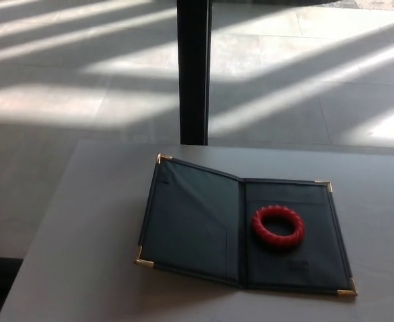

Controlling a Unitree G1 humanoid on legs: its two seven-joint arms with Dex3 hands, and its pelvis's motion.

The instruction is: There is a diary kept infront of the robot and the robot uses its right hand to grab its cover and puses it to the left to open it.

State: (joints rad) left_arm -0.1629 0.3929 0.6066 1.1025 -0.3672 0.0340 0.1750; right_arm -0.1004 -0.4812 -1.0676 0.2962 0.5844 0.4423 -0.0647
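1. The diary (240, 231) lies open on the grey bench (76, 255), a little right of the bench's middle, both dark covers spread out with the spine running front to back.
2. Its left cover (187, 221) sits slightly raised along the outer edge; the right cover (294, 258) lies flat.
3. Small gold corner caps (143, 260) mark the outer corners of both covers.
4. A red ribbed ring (278, 227) rests on the inner face of the right cover, near the spine and toward the far half.
5. Neither robot hand shows in the head view, so the state of the fingers cannot be told.
6. Beyond the bench's far edge a dark upright post (193, 70) rises from the tiled floor (63, 100), which is striped with bands of sunlight and shadow.
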